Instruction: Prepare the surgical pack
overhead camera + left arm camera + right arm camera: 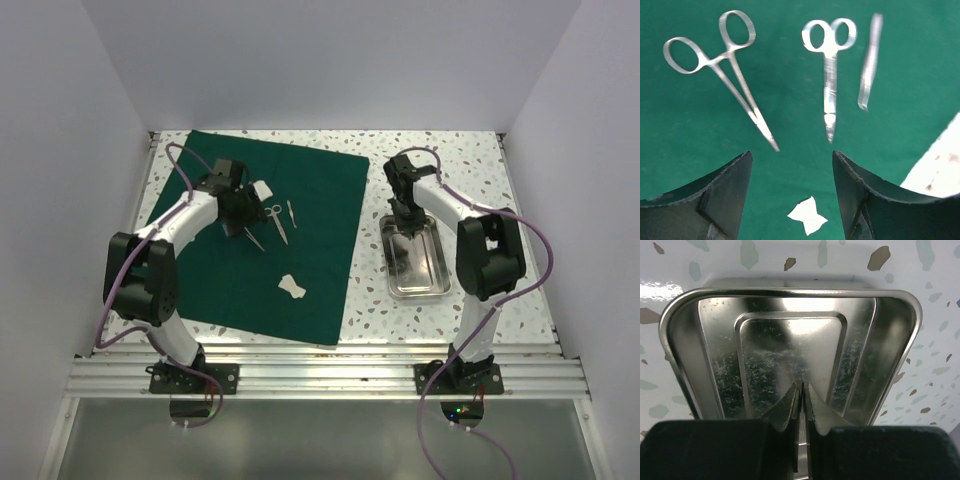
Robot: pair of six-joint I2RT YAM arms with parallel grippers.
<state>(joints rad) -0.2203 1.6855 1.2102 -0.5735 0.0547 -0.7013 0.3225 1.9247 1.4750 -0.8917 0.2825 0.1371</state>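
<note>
While the left end effector [791,154] hangs spread over the green cloth [690,125], the right end effector [801,387] hangs shut over the tray [790,292].

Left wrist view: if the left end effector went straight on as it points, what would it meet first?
Probably the green drape, near the white gauze scrap between its open fingers; scissors lie farther on. Depth is unclear.

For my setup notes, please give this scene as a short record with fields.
drape: green, spread flat on table
instruments: forceps, scissors, tweezers, all on drape
gauze: white pieces on drape
tray: steel, empty, on table beside drape
left hand: open, above instruments
right hand: shut, at tray's end
</note>
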